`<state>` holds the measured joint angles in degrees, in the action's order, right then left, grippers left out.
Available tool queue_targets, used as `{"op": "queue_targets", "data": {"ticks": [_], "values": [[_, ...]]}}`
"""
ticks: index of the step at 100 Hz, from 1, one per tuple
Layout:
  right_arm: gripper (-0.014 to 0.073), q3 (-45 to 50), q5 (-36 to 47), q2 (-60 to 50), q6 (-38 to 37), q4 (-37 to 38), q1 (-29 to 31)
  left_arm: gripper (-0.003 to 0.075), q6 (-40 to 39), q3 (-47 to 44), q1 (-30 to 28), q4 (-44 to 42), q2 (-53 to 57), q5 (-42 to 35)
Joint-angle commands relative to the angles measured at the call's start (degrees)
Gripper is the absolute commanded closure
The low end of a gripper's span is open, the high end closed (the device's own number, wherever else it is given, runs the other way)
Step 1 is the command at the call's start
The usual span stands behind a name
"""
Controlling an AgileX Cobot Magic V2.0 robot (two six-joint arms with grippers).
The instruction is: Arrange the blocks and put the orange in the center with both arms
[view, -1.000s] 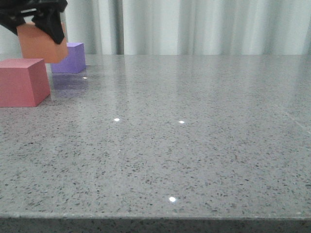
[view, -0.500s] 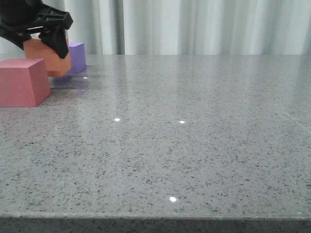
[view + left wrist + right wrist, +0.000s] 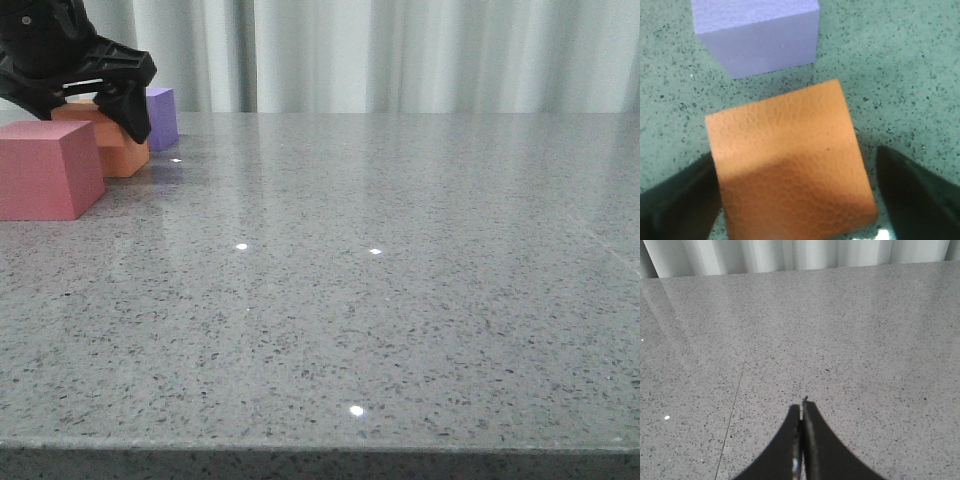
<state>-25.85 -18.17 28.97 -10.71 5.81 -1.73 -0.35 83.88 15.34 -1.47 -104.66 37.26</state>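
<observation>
My left hand (image 3: 795, 195) sits straddling the orange block (image 3: 790, 160), one finger on each side of it, but there is a gap on one side at least, so I cannot tell whether I am gripping it or have let go. The block rests on the worktop (image 3: 400, 260) at the far left, between the pink block (image 3: 45, 170) nearer the front and the purple block (image 3: 757, 35) just behind it. My right hand (image 3: 801, 440) is clenched on nothing, well away over bare worktop, so the left is plainly the nearer one.
</observation>
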Motion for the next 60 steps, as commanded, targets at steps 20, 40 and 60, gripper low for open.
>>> {"op": "queue_targets", "data": {"ticks": [20,40,60], "values": [[0.0663,-1.5,4.5,-0.1,0.4,0.7,0.4,0.0048,-0.4,2.2,-0.1,0.5,8.6,-1.8],[0.0663,-1.5,4.5,-0.1,0.4,0.7,0.4,0.0048,-3.6,1.1,-0.1,0.5,18.6,-0.2],[0.0663,-1.5,4.5,-0.1,0.4,0.7,0.4,0.0049,-5.2,-8.3,-0.2,-0.5,33.3,-4.4]]}}
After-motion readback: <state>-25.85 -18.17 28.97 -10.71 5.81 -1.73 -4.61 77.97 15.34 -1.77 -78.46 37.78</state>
